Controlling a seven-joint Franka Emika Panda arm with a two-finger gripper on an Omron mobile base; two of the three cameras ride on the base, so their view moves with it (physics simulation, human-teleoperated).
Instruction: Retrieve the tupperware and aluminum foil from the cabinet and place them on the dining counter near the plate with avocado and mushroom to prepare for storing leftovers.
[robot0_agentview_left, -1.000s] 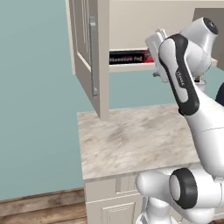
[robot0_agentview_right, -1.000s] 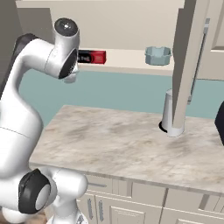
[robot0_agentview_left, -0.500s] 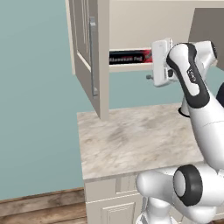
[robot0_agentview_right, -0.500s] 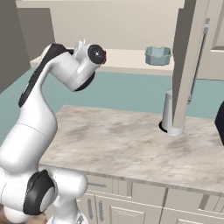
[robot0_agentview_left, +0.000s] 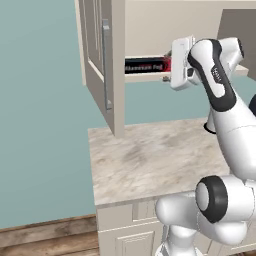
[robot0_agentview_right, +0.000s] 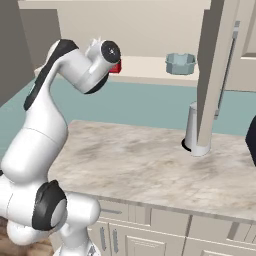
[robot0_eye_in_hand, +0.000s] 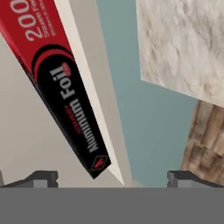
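Gripper raised to the open cabinet's lower shelf, jaws spread wide and holding nothing, its 2 fingertips flanking the near end of the aluminum foil lying flat at the shelf's front edge, tupperware farther along the same shelf.

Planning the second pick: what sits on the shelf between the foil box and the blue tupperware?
Bare shelf separates the aluminum foil from the tupperware, seen in the right base view.

A grey cylindrical canister stands upright on the veined marble counter.
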